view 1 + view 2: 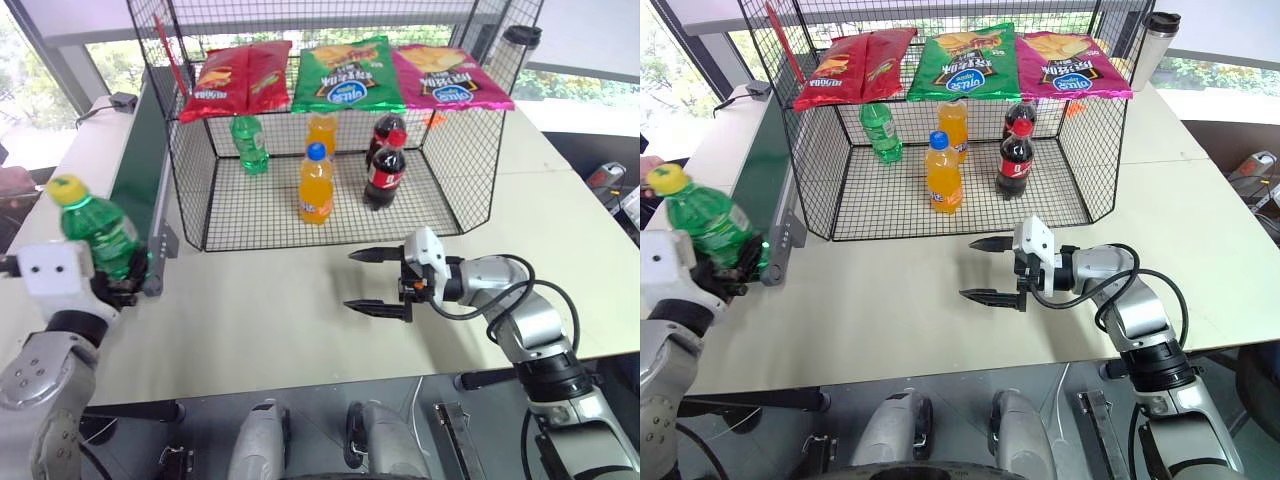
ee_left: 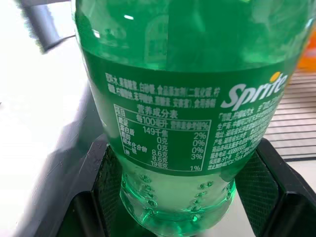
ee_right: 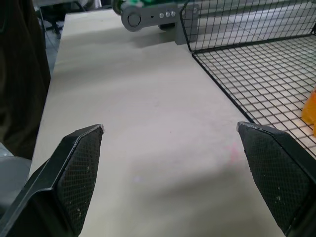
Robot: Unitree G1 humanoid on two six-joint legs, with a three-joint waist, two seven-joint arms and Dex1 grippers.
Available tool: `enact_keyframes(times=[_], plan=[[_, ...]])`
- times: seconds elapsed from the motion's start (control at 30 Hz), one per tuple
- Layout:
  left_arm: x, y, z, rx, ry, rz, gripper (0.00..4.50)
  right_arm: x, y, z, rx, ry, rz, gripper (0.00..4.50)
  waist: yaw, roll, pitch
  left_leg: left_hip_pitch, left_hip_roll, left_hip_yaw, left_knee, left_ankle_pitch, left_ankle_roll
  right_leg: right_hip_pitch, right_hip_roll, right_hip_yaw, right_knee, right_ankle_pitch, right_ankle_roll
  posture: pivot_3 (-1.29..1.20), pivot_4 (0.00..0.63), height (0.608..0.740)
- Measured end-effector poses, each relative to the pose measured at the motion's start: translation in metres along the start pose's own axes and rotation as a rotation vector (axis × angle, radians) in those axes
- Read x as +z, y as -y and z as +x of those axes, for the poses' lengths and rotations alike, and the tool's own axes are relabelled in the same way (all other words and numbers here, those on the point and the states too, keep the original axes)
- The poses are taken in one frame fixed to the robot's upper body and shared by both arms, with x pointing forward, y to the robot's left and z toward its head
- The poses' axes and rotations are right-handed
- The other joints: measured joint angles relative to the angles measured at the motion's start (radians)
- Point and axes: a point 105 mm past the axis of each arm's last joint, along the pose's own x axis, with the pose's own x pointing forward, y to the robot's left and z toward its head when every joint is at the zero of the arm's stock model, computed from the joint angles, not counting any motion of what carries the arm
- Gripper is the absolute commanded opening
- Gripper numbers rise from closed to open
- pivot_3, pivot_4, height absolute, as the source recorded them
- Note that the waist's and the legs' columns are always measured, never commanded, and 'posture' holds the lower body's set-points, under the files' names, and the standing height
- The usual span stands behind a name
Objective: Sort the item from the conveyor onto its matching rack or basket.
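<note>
at far left, left gripper holds the green soda bottle upright, yellow cap up, fingers pinching its lower body just below the label. bottle is lifted, at the near end of the conveyor, a dark-green belt running back along the tabletop's left side. just right of the belt stands the black wire cage, front open. on its mesh floor: another green bottle at back left, two orange bottles in the middle, two cola bottles to their right, all upright. three chip bags lie flat on the top shelf. right gripper hangs over bare tabletop in front of the cage, pointing left, fingers spread wide, empty.
</note>
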Motion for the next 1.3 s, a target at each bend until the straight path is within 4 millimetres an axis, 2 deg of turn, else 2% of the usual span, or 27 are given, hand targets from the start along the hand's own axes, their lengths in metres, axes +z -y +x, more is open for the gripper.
enact_keyframes(times=[0.07,0.17,0.33,0.43,0.67,0.87,1.07,1.13,1.2,1.3], plan=[[0.007,0.011,0.007,-0.054,0.018,0.01,2.63,0.007,0.0,0.002,0.002,0.016,-0.006,4.5,-0.001,0.0,0.0,0.0,0.0,0.0,0.0,0.0,0.0,0.0,0.0,0.0,0.0,0.0,0.0,0.0,0.15,0.74],[0.008,0.025,0.012,-0.116,0.013,0.015,2.63,0.017,0.001,0.003,0.001,0.036,-0.031,4.5,-0.004,0.0,0.0,0.0,0.0,0.0,0.0,0.0,0.0,0.0,0.001,0.0,0.0,0.001,0.002,0.0,0.15,0.74],[0.006,0.047,0.022,-0.199,0.003,0.007,2.63,0.021,0.0,0.003,-0.003,0.037,-0.035,4.5,-0.001,0.0,0.0,-0.001,0.0,0.0,0.0,0.0,0.0,-0.001,0.001,0.0,0.0,0.001,0.002,0.0,0.15,0.74],[0.001,0.057,0.036,-0.211,0.0,0.013,2.63,0.022,0.0,0.004,-0.006,0.04,-0.033,4.5,0.001,0.0,0.0,0.0,0.0,0.0,0.0,0.0,0.0,0.0,0.001,0.0,0.0,0.001,0.001,0.0,0.15,0.74],[-0.017,0.077,0.086,-0.166,-0.024,0.017,2.63,0.022,0.0,0.004,-0.01,0.039,-0.034,4.5,0.0,0.0,0.0,-0.001,-0.001,0.001,0.0,0.0,0.0,-0.001,0.001,0.0,0.0,0.002,0.004,0.0,0.15,0.74],[-0.029,0.107,0.126,-0.177,-0.039,-0.01,2.63,0.022,0.001,0.004,-0.015,0.033,-0.03,4.5,0.001,0.0,0.0,-0.002,-0.001,0.0,0.0,0.0,0.0,-0.001,0.001,-0.001,0.0,0.002,0.004,0.0,0.15,0.74],[-0.031,0.114,0.155,-0.109,-0.034,-0.011,2.63,0.021,0.001,0.004,-0.016,0.029,-0.027,4.5,-0.001,-0.001,0.0,-0.002,0.0,0.0,0.0,0.0,0.0,-0.001,0.001,-0.002,0.0,0.002,0.005,0.0,0.15,0.74],[-0.036,0.113,0.162,-0.084,-0.049,-0.017,3.68,0.021,0.001,0.004,-0.017,0.028,-0.027,4.5,-0.002,-0.001,0.0,-0.002,0.0,0.0,0.0,0.0,0.0,-0.001,0.001,-0.002,0.0,0.002,0.005,0.0,0.15,0.74],[-0.039,0.112,0.164,-0.076,-0.055,-0.019,4.46,0.021,0.001,0.004,-0.018,0.027,-0.025,4.5,-0.001,-0.001,0.0,-0.002,0.0,0.0,0.0,0.0,0.0,-0.001,0.001,-0.002,0.0,0.003,0.005,0.0,0.15,0.74],[-0.036,0.113,0.167,-0.077,-0.039,-0.029,4.46,0.02,0.001,0.004,-0.018,0.025,-0.02,4.5,0.0,-0.001,0.0,-0.002,0.0,0.0,0.0,0.001,0.0,-0.001,0.0,-0.002,0.0,0.003,0.005,0.0,0.15,0.74]])
